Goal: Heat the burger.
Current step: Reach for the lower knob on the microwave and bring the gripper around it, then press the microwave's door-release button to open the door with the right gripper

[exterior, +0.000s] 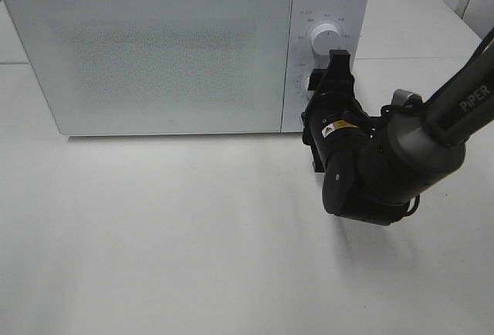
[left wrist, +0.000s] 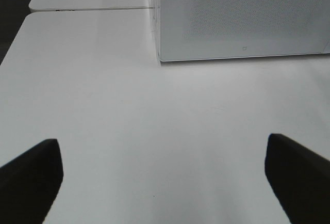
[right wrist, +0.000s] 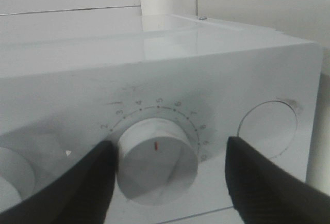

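The burger is hidden; no view shows it. The white microwave (exterior: 154,49) stands at the back of the table with its door shut. My right gripper (exterior: 336,63) reaches to the microwave's control panel, just below the upper knob (exterior: 326,39). In the right wrist view my right gripper (right wrist: 167,154) is open, with its fingers (right wrist: 67,193) on either side of a white numbered knob (right wrist: 157,159). One finger touches the knob's edge and the other stands apart from it. My left gripper (left wrist: 165,182) is open and empty above bare table, in front of the microwave (left wrist: 242,17).
The white table (exterior: 154,235) spreads in front of the microwave. In the right wrist view a second knob (right wrist: 10,172) and a round recess (right wrist: 268,126) flank the numbered knob. The right arm (exterior: 401,157) hangs over the table's right side.
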Controlling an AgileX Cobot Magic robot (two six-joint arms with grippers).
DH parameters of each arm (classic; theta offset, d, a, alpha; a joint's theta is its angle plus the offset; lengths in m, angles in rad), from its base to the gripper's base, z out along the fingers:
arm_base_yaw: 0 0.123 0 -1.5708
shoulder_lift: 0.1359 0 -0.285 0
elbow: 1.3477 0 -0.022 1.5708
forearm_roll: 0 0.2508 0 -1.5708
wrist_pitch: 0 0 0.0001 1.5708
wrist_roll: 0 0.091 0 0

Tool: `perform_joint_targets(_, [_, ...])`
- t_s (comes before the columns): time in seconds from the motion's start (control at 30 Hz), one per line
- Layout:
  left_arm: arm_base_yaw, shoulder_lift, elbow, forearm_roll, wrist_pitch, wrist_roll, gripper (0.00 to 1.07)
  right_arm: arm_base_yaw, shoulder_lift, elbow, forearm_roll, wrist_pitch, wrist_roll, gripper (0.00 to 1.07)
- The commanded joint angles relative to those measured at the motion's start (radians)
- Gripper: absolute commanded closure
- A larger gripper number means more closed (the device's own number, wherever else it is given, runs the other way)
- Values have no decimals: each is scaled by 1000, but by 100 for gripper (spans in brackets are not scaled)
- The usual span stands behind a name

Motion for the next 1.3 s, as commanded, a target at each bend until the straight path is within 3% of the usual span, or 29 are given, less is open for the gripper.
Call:
perform_joint_targets(0.03, [4,-19,4,-7,-11,-5,7,-11,-18,-23,-35,-187,-53,36])
perform_joint_targets(0.37, [4,-19,4,-7,-11,-5,7,-9,-85,15,-158,-39,-148,36])
perform_joint_targets(0.73, [4,-19,4,-7,-11,-5,7,-9,-213,116,-258,328,-368,36])
perform_joint_targets(0.93, [4,-19,4,-7,-11,-5,7,-12,-313,135,-291,609,-697,36])
perform_joint_targets(1.03, [4,-19,4,-7,-11,-5,7,-12,-378,135,-291,808,-992,36])
perform_joint_targets(1.27, [4,-19,4,-7,-11,-5,7,-24,-460,134,-312,1055,-1312,36])
perform_joint_targets(1.3, [4,-19,4,-7,-11,-5,7,-47,-486,122,-353,1173,-1362,36])
